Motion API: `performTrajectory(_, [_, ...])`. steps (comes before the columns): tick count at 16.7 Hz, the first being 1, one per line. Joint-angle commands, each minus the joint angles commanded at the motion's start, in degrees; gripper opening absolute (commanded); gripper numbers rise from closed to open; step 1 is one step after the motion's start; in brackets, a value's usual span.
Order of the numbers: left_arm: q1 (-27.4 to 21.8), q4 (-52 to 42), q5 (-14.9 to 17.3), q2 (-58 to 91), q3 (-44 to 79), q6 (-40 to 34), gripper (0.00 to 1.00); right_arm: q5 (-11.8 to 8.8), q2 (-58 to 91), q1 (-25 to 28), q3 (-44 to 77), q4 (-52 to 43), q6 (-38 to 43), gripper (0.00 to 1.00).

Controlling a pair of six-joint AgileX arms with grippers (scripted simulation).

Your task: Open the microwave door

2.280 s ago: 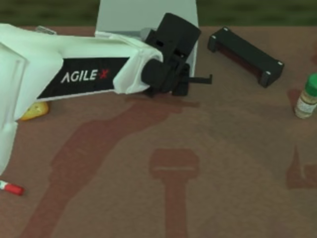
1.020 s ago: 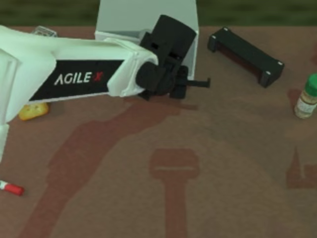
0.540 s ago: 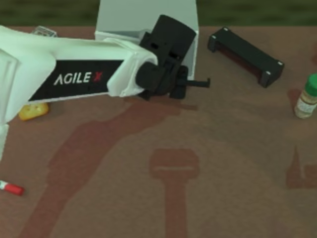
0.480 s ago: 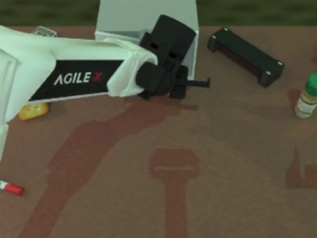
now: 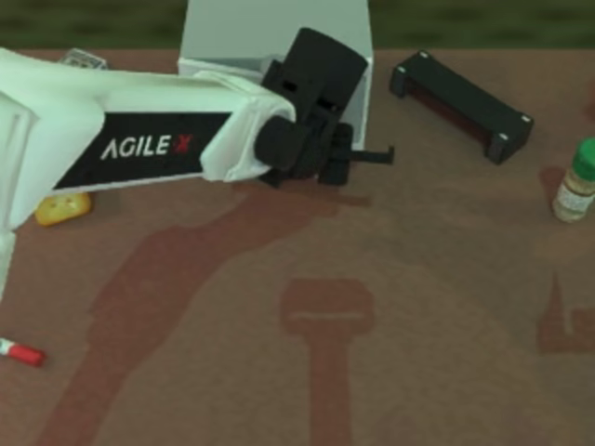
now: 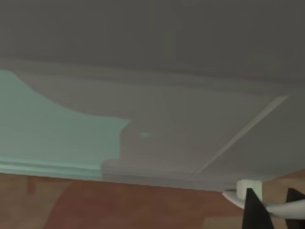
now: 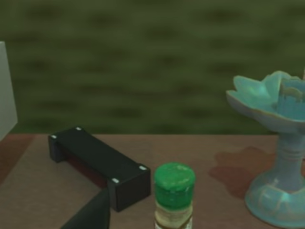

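Microwave [image 5: 279, 28] at far edge of table, middle-left in top view; boxy, pale, front face toward the near side. Microwave door [image 6: 190, 133] fills left wrist view: flat pale-grey panel, teal where brighter light falls on it. Whether open: cannot tell from above, arm covers the front.

Left gripper [image 5: 367, 156] right at the microwave's front right corner, fingers pointing toward the far side, at the front face. In wrist view, dark fingertips [image 6: 252, 210] straddle a small pale piece [image 6: 250, 186] at door's lower edge, probably handle end; jaws look closed on it, narrow gap only. Handle bar's full length not visible.

Key relation: door directly against gripper, on the side away from the near table edge; a pull toward the near side would likely swing it.

Right gripper not in top view; wrist camera faces black bracket block [image 7: 97, 167] and green-capped bottle [image 7: 174, 195], well right of the microwave. Left arm nearer by far.
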Motion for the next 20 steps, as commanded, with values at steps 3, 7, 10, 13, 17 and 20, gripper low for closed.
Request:
performTrajectory(3, [0.00, 0.00, 0.00, 0.00, 0.00, 0.00, 0.00, 0.00, 0.00, 0.00, 0.00, 0.00, 0.00, 1.00])
performTrajectory(7, [-0.42, 0.08, 0.48, 0.08, 0.03, -0.15, 0.00, 0.00, 0.00, 0.00, 0.00, 0.00, 0.00, 1.00])
performTrajectory(10, [0.05, 0.85, 1.08, -0.87, -1.31, 1.07, 0.00, 0.00, 0.00, 0.00, 0.00, 0.00, 0.00, 1.00])
performTrajectory(13, [0.43, 1.53, 1.72, -1.62, -2.58, 2.25, 0.00, 0.00, 0.00, 0.00, 0.00, 0.00, 0.00, 1.00])
performTrajectory(17, [0.43, 1.54, 1.72, -1.62, -2.59, 2.25, 0.00, 0.00, 0.00, 0.00, 0.00, 0.00, 0.00, 1.00])
performTrajectory(20, [0.43, 1.54, 1.72, -1.62, -2.59, 2.25, 0.00, 0.00, 0.00, 0.00, 0.00, 0.00, 0.00, 1.00])
